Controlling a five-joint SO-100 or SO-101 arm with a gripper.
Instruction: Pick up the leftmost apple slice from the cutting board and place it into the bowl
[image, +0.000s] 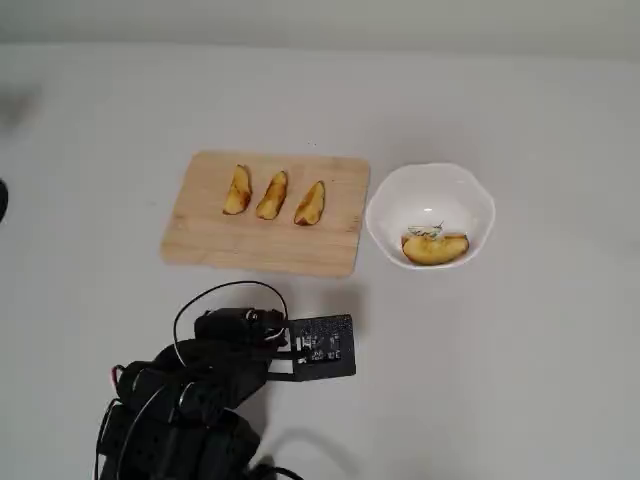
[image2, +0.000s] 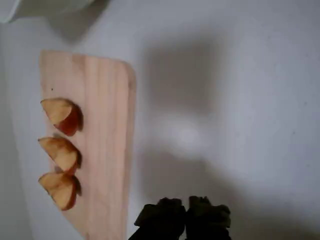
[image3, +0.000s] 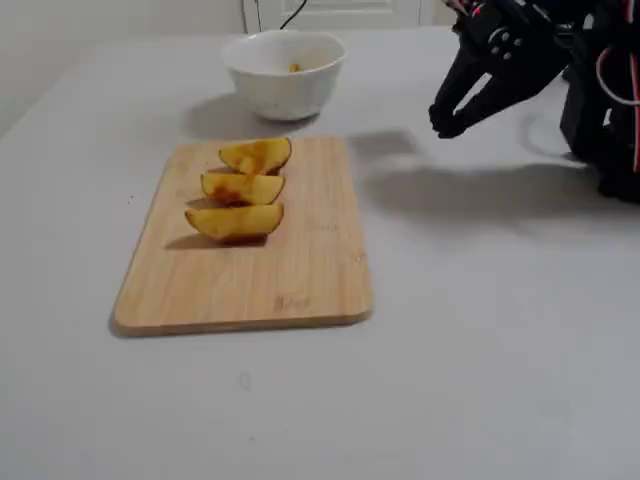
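Observation:
Three apple slices lie in a row on the cutting board (image: 250, 245). The leftmost apple slice in the overhead view (image: 237, 190) is the nearest one in the fixed view (image3: 235, 222) and the lowest in the wrist view (image2: 60, 187). A fourth slice (image: 435, 248) lies in the white bowl (image: 375, 215), which stands right of the board. My gripper (image3: 443, 124) hovers above the bare table beside the board, well clear of the slices. Its fingertips (image2: 172, 215) are pressed together with nothing between them.
The arm's black body and cables (image: 190, 400) fill the lower left of the overhead view, with the wrist camera mount (image: 322, 348) below the board's right end. The grey table (image: 520, 380) extends around board and bowl. A wall runs behind the bowl (image3: 285, 90).

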